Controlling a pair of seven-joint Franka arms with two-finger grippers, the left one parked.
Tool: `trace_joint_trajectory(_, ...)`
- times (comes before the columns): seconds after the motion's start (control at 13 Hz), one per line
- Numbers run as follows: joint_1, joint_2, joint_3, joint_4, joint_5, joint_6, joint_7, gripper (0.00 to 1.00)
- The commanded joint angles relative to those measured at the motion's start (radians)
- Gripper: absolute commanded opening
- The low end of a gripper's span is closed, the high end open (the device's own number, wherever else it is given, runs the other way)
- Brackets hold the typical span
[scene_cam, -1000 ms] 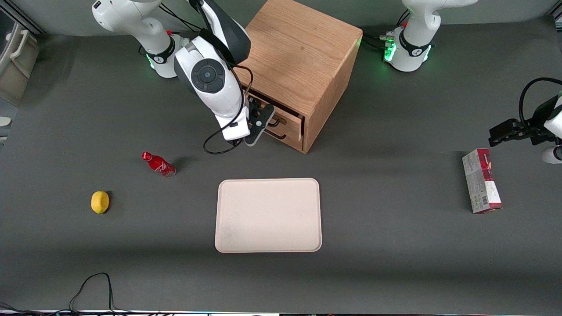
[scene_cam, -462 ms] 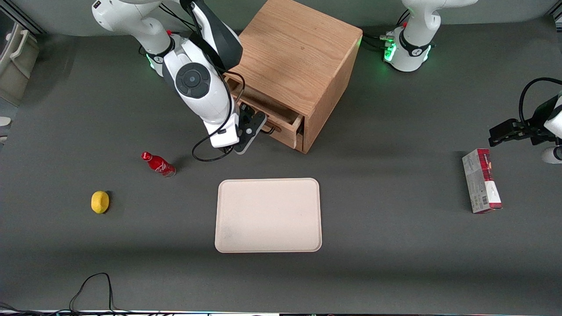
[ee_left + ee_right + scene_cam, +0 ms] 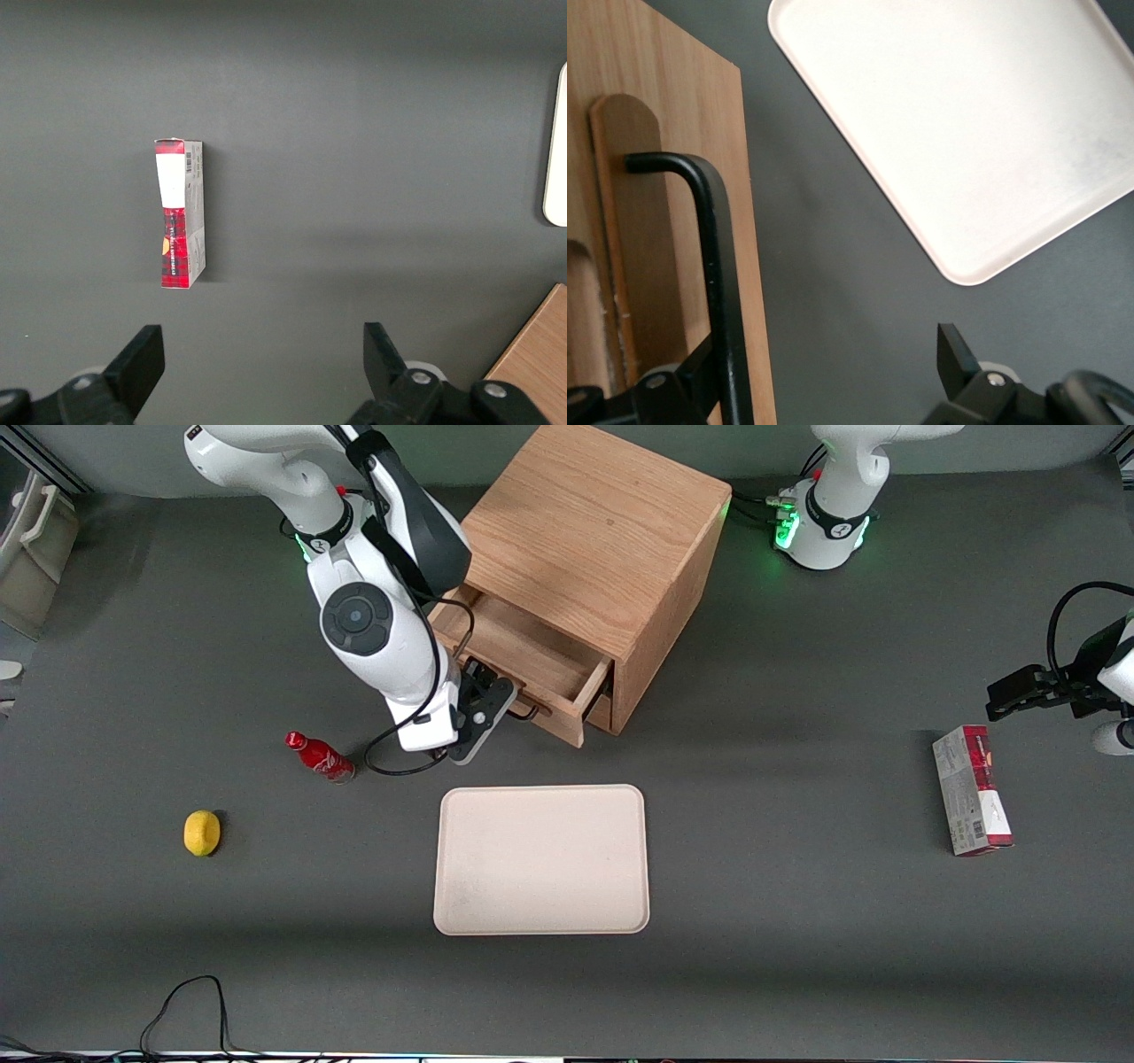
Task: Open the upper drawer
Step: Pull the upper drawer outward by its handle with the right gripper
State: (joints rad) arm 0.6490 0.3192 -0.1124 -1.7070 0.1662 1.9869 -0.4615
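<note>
The upper drawer of the wooden cabinet stands pulled well out toward the front camera, and its bare inside shows. Its black bar handle runs along the oak drawer front. My right gripper is at that handle, just in front of the drawer. In the right wrist view the gripper is open, its fingers wide apart. The handle lies against the inner side of one finger, and the other finger hangs over bare table. The lower drawer is mostly hidden under the upper one.
A cream tray lies on the table nearer the front camera than the cabinet, close below the gripper. A red bottle and a lemon lie toward the working arm's end. A red and white box lies toward the parked arm's end.
The upper drawer has slid steadily out of the cabinet toward the front camera. My gripper has moved with the handle, away from the cabinet and toward the tray.
</note>
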Motion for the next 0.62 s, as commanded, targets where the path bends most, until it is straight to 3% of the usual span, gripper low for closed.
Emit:
trace_joint_trajectory(0.0, -0.032, 0.063, -0.003, 0.087, 0.01, -0.008, -0.043, 1.0)
trace_joint_trajectory(0.54, -0.101, 0.116, -0.004, 0.17, 0.003, -0.016, -0.045, 1.0)
